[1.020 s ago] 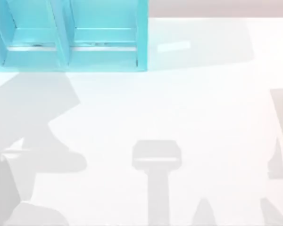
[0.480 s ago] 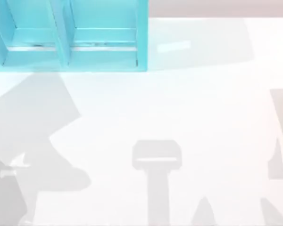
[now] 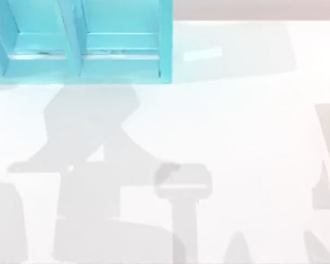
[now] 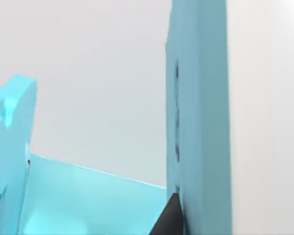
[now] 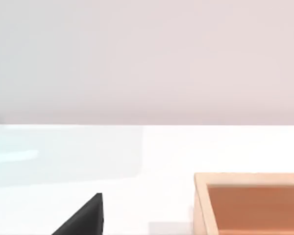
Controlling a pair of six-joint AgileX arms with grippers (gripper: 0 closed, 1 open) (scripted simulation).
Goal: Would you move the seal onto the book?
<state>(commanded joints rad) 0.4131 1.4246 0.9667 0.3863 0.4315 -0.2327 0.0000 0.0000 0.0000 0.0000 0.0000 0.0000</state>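
While the shelf unit sits at the table's far left, the left arm's shadow has swung toward the table's middle. Whether either pincer is apart or together, I cannot tell. Neither seal nor book can be placed, so the task looks barely begun.

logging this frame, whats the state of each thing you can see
shelf unit: upright at the table's far left, compartments open toward the camera, nothing visible inside
wooden box: upright on the table, open-topped
left gripper fingertip: close against a shelf wall
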